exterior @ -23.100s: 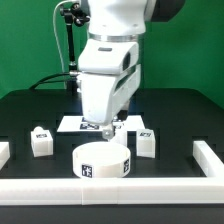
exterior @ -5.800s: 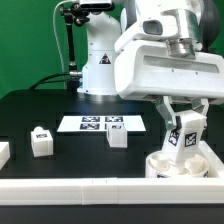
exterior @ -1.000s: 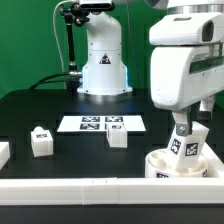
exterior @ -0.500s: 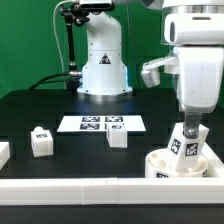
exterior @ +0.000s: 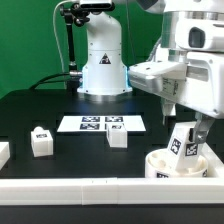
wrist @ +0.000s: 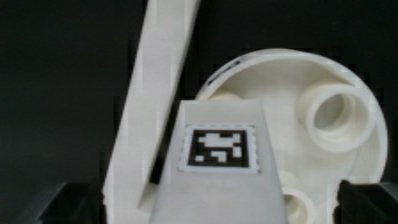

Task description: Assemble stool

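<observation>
Exterior view: a black surface (exterior: 60,105) is shown before a green wall (exterior: 25,40), edged by white rails (exterior: 70,186). The round seat (exterior: 160,168) is placed at four o'clock, with a tagged leg (exterior: 183,143) stood on it. The fingers (exterior: 204,128) are spread apart above, grasping nothing.

Wrist view: the leg (wrist: 217,150) is seen on the seat (wrist: 285,90).

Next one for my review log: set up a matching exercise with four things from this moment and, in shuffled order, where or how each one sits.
Things:
1 seat
2 right leg
3 left leg
4 marker board

Places:
A standing alone on the exterior view's left
B lying flat, printed with several tags
C near the rail, on the exterior view's right
D on top of the seat

Pairs: 1-C, 2-D, 3-A, 4-B
</observation>
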Controlling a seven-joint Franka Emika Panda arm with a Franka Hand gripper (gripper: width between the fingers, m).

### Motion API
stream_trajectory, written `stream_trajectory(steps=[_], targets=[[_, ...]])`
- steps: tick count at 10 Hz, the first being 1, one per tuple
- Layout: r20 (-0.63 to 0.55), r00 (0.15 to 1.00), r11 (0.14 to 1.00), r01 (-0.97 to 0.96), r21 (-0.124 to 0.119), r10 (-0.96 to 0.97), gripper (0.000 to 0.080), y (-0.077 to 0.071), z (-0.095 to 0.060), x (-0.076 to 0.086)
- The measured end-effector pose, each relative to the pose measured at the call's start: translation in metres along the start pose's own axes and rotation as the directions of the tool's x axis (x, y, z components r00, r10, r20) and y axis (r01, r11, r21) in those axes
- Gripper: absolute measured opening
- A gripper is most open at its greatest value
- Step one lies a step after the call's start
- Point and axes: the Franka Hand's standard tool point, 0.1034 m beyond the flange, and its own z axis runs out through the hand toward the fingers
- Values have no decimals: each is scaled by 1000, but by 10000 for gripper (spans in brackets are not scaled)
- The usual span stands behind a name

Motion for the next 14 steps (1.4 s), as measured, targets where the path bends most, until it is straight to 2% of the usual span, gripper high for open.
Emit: stream_trajectory(steps=[1,3,4,5,8,9,10,12,13,14], targets=[[0,1000,1000,-3,1,3,649,0,0,0],[0,1000,1000,-7,2,7,398,-1,1,-1],[0,1000,1000,-8,2,8,398,-1,1,-2],[0,1000,1000,-8,2,8,335,-1,1,-2],[0,999,999,-50,5,50,335,-2,1,-3],[2,985,985,-171,14,171,335,-3,1,-3],[6,957,957,-289,24,289,335,-4,1,-2],[27,882,880,-471,61,470,337,-8,2,-3],[28,835,833,-549,64,549,337,-7,2,-3],[25,806,804,-592,54,591,337,-6,2,-4]])
